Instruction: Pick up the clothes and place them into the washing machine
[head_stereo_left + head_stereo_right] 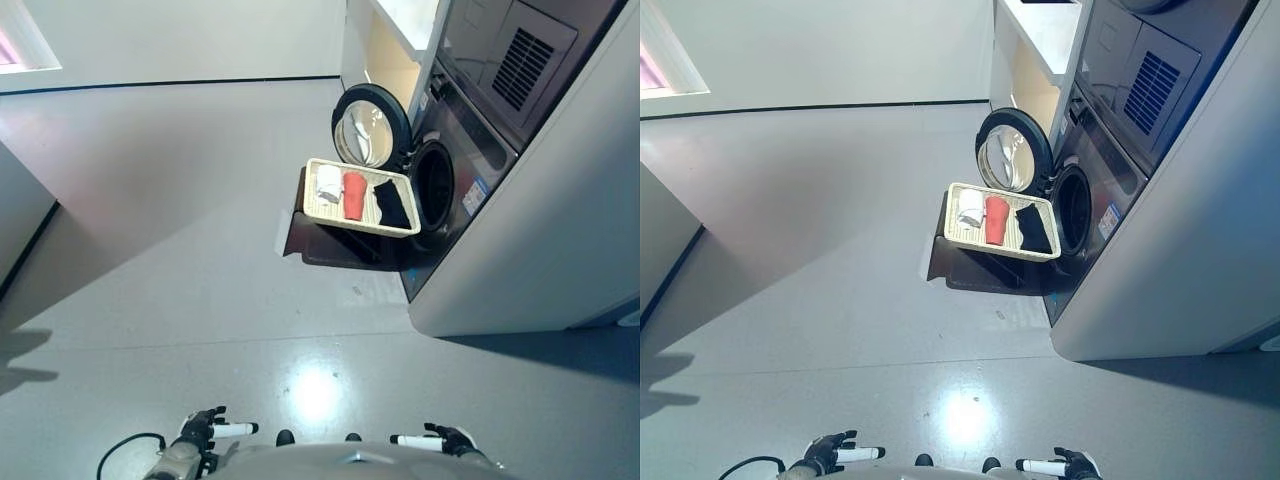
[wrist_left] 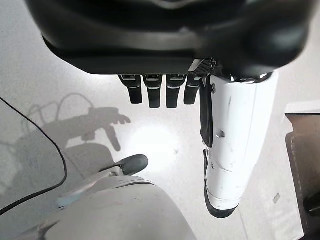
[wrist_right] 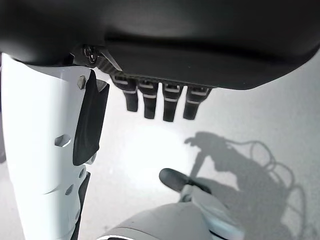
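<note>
Far ahead, well apart from both empty hands, the cream laundry basket [image 1: 312, 205] holds white, red [image 1: 354, 194] and black clothes beside the open washing machine [image 1: 470, 160]. Left hand [image 2: 165, 90] and right hand [image 3: 160, 102] hang with fingers relaxed; a misjudged approach could knock the basket off its dark stand [image 1: 330, 245].

**Clothes in the basket, washer door open**

Right of centre in my head view I see three clothes side by side in a cream slatted basket [image 1: 312, 205]: a white piece [image 1: 328, 183] at its left, a red piece [image 1: 354, 195] in the middle, a black piece [image 1: 391, 203] at its right. Just behind, toward upper right, the dark washing machine [image 1: 470, 160] has its round door [image 1: 370, 127] swung open, drum mouth dark.
</note>
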Robot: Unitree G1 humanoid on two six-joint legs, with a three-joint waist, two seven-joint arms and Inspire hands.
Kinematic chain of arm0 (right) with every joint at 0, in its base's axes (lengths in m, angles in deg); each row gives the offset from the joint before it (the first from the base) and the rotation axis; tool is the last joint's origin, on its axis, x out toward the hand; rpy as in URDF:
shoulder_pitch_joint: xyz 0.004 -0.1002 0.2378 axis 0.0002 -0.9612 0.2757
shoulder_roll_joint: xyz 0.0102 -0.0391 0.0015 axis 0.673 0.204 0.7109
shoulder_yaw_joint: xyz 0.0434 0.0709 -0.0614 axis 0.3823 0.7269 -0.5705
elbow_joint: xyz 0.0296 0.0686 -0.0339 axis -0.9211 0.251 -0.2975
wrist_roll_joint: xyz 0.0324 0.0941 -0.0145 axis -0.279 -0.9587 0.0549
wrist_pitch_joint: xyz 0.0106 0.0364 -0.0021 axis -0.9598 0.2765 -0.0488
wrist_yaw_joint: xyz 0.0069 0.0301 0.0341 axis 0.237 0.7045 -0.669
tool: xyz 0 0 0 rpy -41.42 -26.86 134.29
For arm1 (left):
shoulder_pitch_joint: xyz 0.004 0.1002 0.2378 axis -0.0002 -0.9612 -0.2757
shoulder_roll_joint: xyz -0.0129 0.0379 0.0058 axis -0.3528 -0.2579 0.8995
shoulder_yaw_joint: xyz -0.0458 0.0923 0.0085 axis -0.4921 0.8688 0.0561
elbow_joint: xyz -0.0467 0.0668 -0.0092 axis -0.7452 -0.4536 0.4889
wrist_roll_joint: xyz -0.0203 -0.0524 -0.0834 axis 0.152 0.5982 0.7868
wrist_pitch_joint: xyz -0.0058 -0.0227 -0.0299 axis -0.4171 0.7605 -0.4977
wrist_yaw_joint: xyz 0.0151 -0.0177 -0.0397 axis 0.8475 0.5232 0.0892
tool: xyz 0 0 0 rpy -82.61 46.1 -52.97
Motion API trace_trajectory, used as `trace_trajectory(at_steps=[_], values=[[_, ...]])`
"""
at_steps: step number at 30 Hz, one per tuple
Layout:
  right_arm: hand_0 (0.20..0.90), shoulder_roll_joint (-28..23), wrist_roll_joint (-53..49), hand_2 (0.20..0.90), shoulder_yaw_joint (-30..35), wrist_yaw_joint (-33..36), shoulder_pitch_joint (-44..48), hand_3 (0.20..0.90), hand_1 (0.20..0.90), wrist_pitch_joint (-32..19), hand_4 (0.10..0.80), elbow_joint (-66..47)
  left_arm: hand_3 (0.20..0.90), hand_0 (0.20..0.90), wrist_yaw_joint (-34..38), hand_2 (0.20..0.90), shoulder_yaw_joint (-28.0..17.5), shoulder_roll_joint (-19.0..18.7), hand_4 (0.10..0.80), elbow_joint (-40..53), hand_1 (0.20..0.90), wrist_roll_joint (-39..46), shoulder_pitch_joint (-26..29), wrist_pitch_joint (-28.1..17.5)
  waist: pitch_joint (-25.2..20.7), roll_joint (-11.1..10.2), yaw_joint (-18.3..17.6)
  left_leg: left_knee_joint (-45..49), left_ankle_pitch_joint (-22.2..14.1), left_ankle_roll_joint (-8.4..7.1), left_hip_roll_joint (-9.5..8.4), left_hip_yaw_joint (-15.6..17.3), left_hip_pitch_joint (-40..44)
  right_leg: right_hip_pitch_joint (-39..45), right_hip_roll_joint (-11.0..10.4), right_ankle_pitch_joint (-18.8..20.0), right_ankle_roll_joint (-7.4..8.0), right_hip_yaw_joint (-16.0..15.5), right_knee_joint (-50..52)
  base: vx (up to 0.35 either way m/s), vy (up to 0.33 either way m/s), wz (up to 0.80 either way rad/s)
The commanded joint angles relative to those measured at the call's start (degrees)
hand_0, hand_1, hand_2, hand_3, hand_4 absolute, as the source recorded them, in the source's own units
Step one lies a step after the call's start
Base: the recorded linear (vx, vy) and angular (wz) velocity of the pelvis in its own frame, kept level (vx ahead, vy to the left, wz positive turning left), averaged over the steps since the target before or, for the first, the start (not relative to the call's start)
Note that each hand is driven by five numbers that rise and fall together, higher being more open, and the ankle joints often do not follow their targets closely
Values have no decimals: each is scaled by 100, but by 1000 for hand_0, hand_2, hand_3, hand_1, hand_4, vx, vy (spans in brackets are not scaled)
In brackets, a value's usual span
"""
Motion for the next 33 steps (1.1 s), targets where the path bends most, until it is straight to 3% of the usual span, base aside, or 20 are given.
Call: trace_trajectory(at_steps=[1, 9, 33], values=[[900, -200, 49, 900, -103, 0, 157, 900, 900, -36, 800, 135, 900, 900, -82, 900, 35, -20, 800, -240, 900, -14, 445, -159, -112, -83, 25, -43, 134, -518, 129, -24, -22, -122, -204, 323, 428, 245, -5, 3, 13, -7], [900, -177, 135, 900, -142, -101, 175, 900, 900, 74, 800, 233, 900, 900, -22, 900, 52, -22, 800, -546, 900, -402, 448, -21, -126, -66, -13, -43, 83, -501, 116, 49, -16, -160, -220, 335, 444, 303, 11, 19, 23, -7], [900, -146, -139, 900, -53, 79, 233, 900, 900, -38, 800, -90, 900, 900, 187, 900, 1, -35, 800, -396, 900, -200, 422, -27, -55, -104, 27, -43, 1, -375, 7, 76, -3, -226, -303, 322, 503, 429, 121, 5, 17, -2]])
